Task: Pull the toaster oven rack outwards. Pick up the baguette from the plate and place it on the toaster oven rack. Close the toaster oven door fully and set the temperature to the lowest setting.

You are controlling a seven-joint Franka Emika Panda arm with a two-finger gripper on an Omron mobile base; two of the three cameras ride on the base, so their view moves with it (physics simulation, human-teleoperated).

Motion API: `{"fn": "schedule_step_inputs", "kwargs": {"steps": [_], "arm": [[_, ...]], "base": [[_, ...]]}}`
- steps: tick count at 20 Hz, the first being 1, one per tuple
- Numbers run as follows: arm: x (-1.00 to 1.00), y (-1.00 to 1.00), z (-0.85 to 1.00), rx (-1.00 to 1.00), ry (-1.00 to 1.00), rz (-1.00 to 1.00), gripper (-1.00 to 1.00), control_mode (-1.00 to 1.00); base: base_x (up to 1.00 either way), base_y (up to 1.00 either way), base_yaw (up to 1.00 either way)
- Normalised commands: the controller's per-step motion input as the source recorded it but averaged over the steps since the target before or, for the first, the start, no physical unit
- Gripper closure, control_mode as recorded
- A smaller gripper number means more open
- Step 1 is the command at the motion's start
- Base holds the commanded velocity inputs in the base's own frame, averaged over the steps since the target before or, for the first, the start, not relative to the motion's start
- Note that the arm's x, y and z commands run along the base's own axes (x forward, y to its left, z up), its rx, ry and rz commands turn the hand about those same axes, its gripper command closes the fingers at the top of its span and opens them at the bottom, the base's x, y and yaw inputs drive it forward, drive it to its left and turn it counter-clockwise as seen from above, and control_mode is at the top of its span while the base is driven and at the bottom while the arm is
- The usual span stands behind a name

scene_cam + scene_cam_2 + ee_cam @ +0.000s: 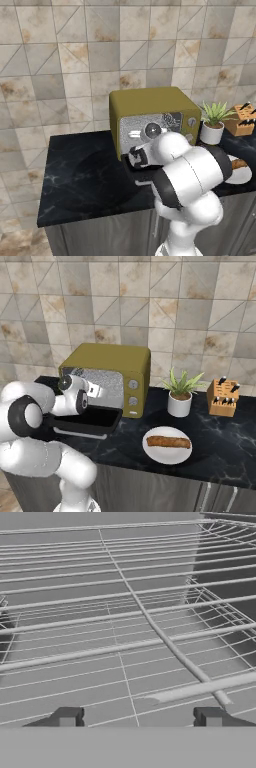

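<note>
The olive-yellow toaster oven (107, 358) stands on the dark counter. Its door (92, 421) is folded down flat in front of it. My gripper (98, 390) reaches into the open cavity. In the hand view the silvery wire rack (125, 612) lies close ahead, and my gripper (138, 717) is open, its two tips wide apart with nothing clamped between them. The orange-brown baguette (168, 442) lies on the white plate (150, 452), to the right of the oven near the counter's front edge. In the left base view my arm hides the lower right part of the oven front (150, 102).
A potted plant (180, 393) in a white pot and a wooden knife block (223, 397) stand to the right of the oven by the tiled wall. Two grey knobs (133, 384) sit on the oven's right side. The counter's front edge (150, 468) runs just past the plate.
</note>
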Motion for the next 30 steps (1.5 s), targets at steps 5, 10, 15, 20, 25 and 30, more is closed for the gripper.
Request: {"fn": "schedule_step_inputs", "kwargs": {"steps": [5, 10, 15, 20, 25, 30], "arm": [[-0.99, 0.34, -0.1, 0.15, 0.22, 0.03, -1.0, -1.0], [-1.0, 0.51, -0.02, 0.12, 0.22, 0.04, -1.0, -1.0], [-1.0, 0.58, 0.0, 0.07, 0.2, 0.04, -1.0, -1.0], [-1.0, 0.42, 0.22, 0.0, 0.13, 0.01, -1.0, -1.0], [-1.0, 0.02, 0.9, 0.0, -0.02, 0.0, -1.0, -1.0], [-1.0, -0.22, 1.0, 0.0, -0.19, -0.01, -1.0, -1.0]], "base": [[0.0, 0.0, 0.0], [0.0, 0.0, 0.0], [0.0, 0.0, 0.0], [0.0, 0.0, 0.0], [0.0, 0.0, 0.0], [0.0, 0.0, 0.0]]}}
